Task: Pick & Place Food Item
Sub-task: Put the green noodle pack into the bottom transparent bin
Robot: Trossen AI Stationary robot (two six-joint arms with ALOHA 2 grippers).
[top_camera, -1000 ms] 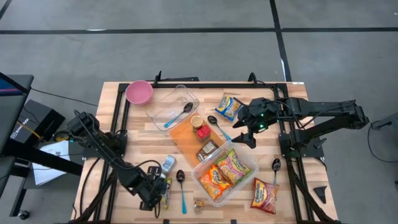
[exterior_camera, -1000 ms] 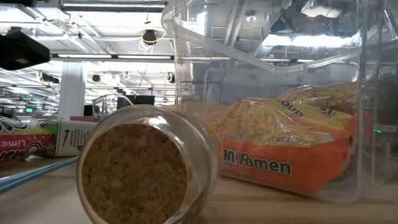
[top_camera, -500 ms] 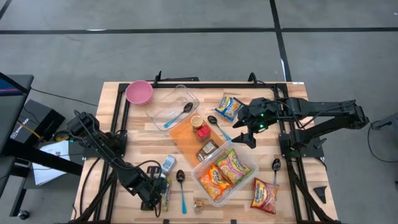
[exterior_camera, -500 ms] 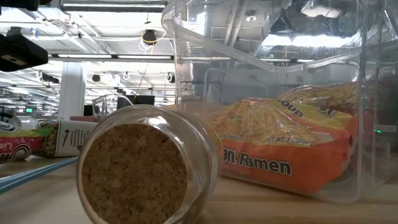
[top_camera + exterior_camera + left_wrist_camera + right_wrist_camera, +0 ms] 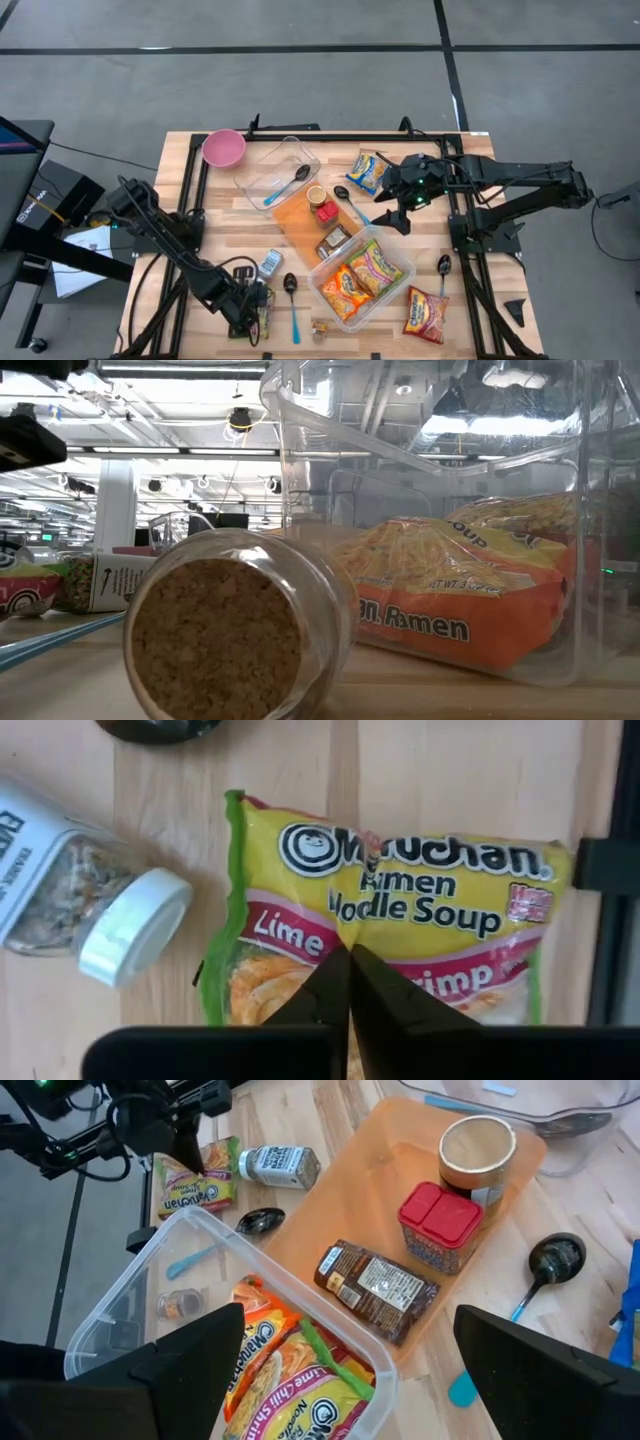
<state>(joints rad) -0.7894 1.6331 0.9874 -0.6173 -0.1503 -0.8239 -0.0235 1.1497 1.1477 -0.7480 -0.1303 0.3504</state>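
My pincer (image 5: 349, 982): my two dark fingers meet in a closed point, pinching the packet's lower middle.
Ramen packet (image 5: 400, 890): yellow with green edge, reads "Ramen Noodle Soup", "Lime"; lies flat on my desk (image 5: 300, 760).
Spice jar (image 5: 85, 900): on its side just beside the packet, white cap towards it.
Dark round object (image 5: 155, 728): at the frame's edge; I cannot tell what.

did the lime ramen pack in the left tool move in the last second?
Yes. In the low view the lime ramen pack has slid toward the picture's left edge, away from the lying shaker, which stayed put. The left tool is shut on it.
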